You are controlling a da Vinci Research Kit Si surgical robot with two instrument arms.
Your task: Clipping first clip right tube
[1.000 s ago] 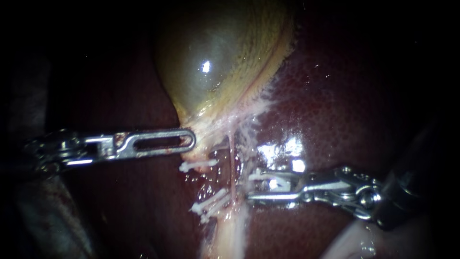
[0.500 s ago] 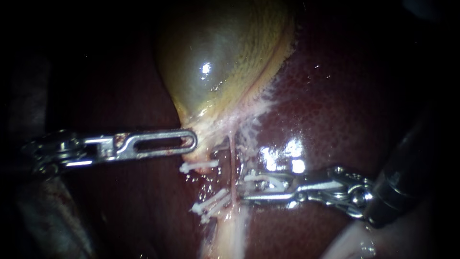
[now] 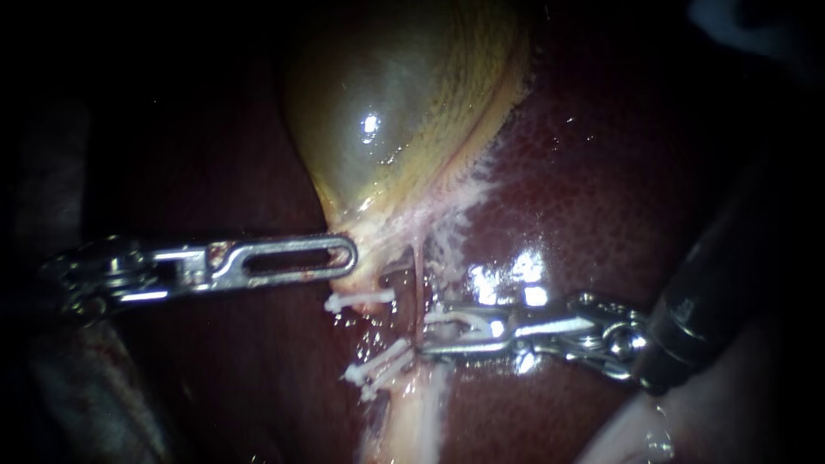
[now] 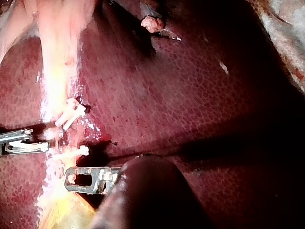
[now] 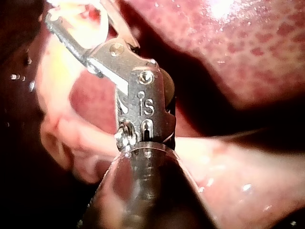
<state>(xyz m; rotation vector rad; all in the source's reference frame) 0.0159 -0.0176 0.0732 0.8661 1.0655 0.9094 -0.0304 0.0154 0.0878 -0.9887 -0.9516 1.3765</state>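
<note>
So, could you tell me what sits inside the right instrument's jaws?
A white clip lies between the right instrument's jaws, whose tips reach the thin tube. Whether the clip spans the tube is hidden behind the jaws.

Left instrument [image 3: 344,255] lies level; right instrument [image 3: 427,333] slants in, pincer holding a clip [image 3: 464,320].

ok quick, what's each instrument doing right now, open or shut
Left instrument: cannot be told; tip at the neck of the gallbladder.
Right instrument: open, holding a white clip, at the right tube.
</note>
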